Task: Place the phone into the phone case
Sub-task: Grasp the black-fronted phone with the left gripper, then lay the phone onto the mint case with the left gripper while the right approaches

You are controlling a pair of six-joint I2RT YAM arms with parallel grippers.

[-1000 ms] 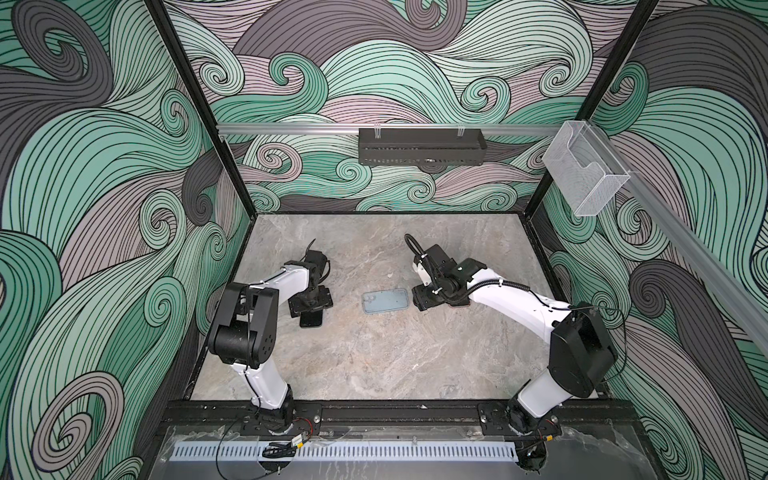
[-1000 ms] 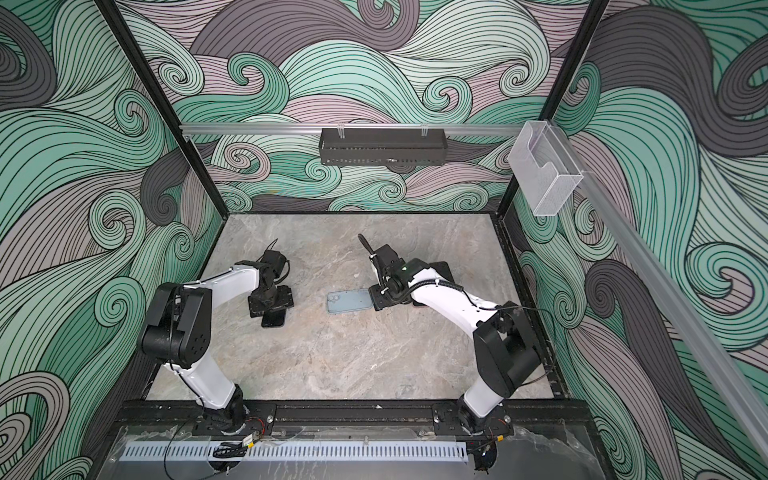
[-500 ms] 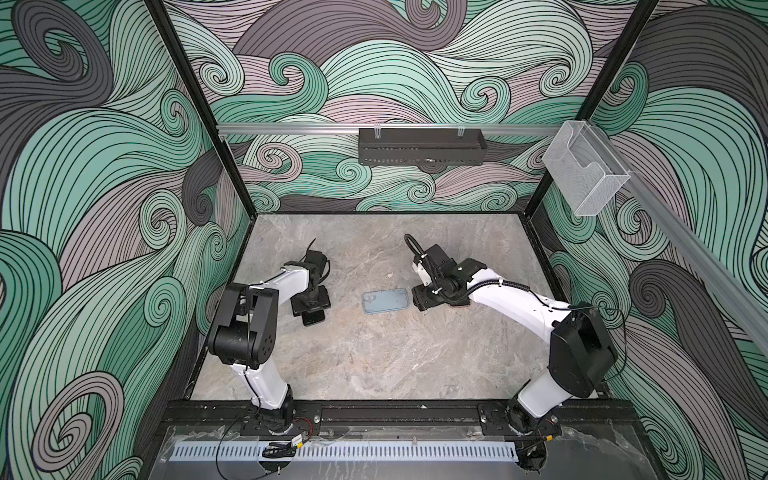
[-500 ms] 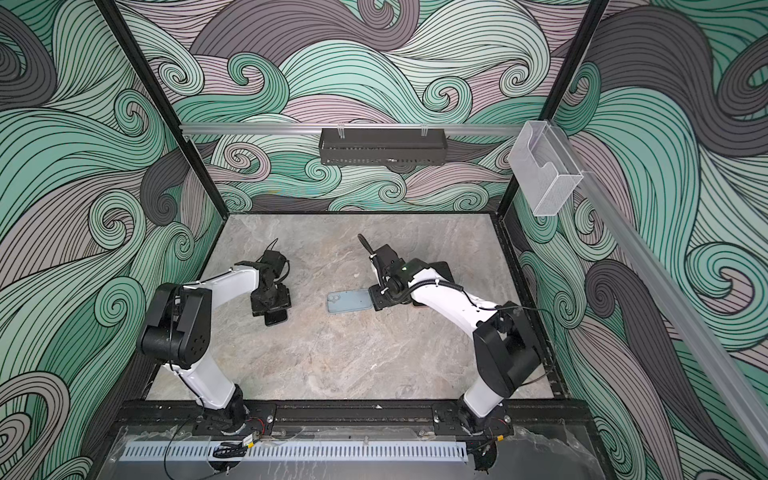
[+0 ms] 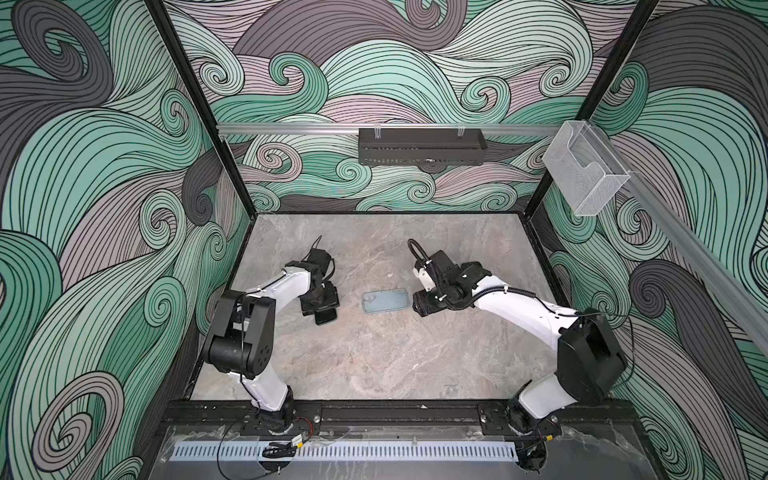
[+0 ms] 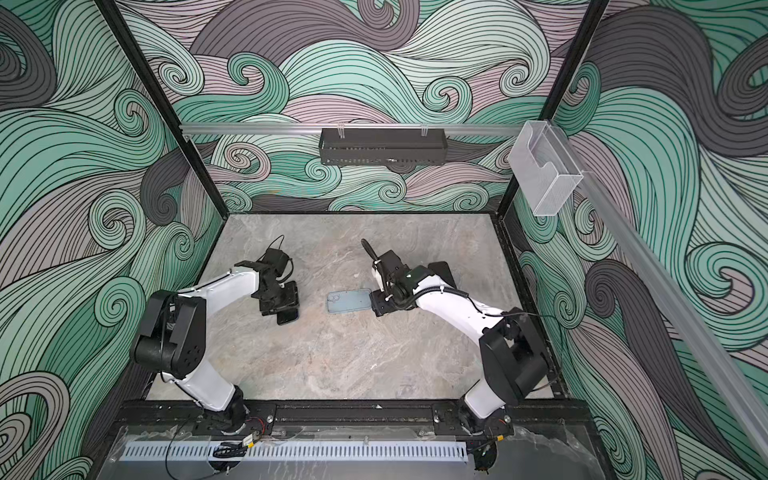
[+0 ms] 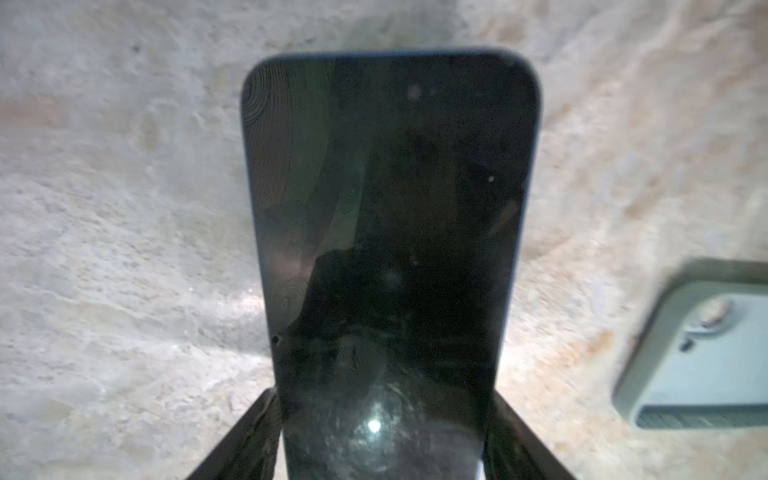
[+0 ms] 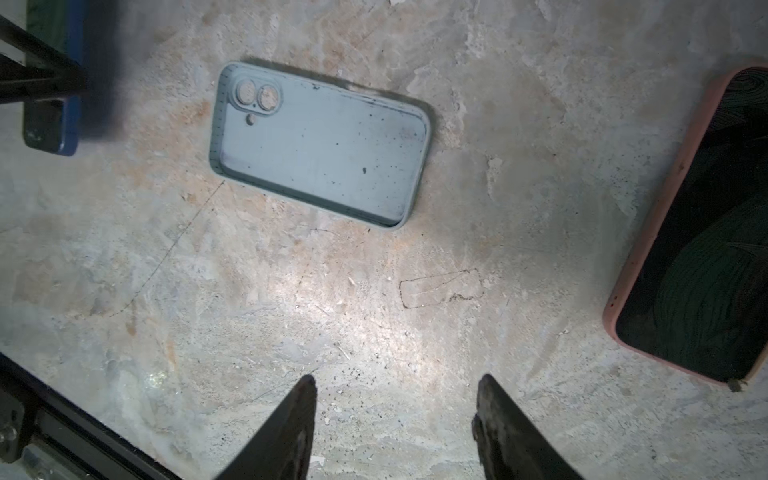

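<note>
One phone (image 7: 390, 208) is being squeezed by its sides in the left gripper (image 7: 384, 399), at 9 o'clock from the case (image 5: 385, 301), which is lying open side up on the desk (image 5: 374, 365). The right gripper (image 8: 395, 386) is hanging open and empty at the case's 3 o'clock. Pinched near one end, the phone could be slipping or tipping. Bare desk is waiting at 6 o'clock.

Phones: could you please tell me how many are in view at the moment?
2. A blue phone is gripped in the left hand; a pink-cased phone lies flat on the table beside the right arm, partly hidden behind it from above.
</note>
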